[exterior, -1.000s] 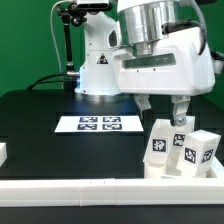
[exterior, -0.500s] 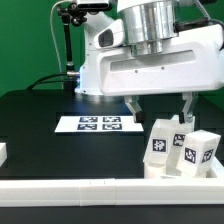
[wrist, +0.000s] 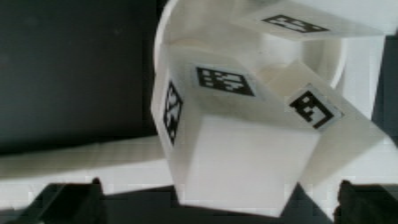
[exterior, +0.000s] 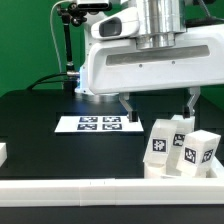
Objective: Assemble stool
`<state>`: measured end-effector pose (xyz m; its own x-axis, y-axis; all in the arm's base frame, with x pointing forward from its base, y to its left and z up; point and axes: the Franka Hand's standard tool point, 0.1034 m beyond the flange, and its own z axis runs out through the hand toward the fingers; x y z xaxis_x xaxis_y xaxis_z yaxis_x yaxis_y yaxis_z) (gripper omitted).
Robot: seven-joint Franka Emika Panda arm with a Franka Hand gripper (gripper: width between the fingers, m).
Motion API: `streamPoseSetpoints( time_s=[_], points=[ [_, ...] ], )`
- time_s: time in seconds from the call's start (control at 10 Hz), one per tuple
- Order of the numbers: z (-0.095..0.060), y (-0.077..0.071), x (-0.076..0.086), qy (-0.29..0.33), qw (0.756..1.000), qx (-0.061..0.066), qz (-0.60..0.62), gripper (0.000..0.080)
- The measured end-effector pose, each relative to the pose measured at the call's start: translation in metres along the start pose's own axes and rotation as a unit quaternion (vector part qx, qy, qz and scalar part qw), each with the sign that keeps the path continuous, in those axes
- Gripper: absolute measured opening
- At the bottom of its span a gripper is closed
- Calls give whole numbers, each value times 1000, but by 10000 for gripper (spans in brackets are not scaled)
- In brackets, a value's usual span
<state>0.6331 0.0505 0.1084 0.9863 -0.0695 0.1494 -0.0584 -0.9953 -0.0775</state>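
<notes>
Turned almost in place over the last second: hand, still hanging about as high above the bench as a moment ago. Wide apart, with nothing between the fingers. No contact with anything.

Left standing untouched: leg blocks, a tight cluster of white upright pieces with black-and-white tags, at the exterior view's right, just behind the front border rail. Same place and same pose across the second, so nothing lifted or knocked. Seen close from the wrist view as well: leg blocks filling the middle of the picture, close side by side, tags facing out, dark fingertips low on either side and clear of them.

Lying flat farther back, toward the exterior view's left: marker board, unaffected.

Round seat: under the leg blocks, its rim showing in the wrist view.

Meaning for the task, as a judgement: nothing in the grasp now and legs already set on the seat. Probably a re-aim above the cluster, possibly to line up on a single block. Tricky part ahead: blocks standing close to each other, so little room for a finger to slip between without toppling a neighbour.
</notes>
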Motion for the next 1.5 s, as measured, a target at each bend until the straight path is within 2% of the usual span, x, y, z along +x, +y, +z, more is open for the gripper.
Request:
streamPoseSetpoints(
  time_s=[0.4, 0.5, 0.6, 0.8, 1.0, 1.1, 1.4, 1.5],
  points=[
    [0, 7, 1, 0, 993, -5, -117, 649],
    [0, 9, 2, 0, 985, -10, -173, 649],
    [0, 9, 2, 1, 971, -20, -240, 649],
    [0, 9, 1, -6, 944, -28, -328, 649],
    [1, 4, 0, -14, 918, -33, -396, 649],
    [1, 4, -1, -19, 892, -36, -450, 649],
    [4, 3, -4, -31, 838, -40, -543, 649],
    [8, 3, -6, -34, 833, -39, -551, 649]
  ],
)
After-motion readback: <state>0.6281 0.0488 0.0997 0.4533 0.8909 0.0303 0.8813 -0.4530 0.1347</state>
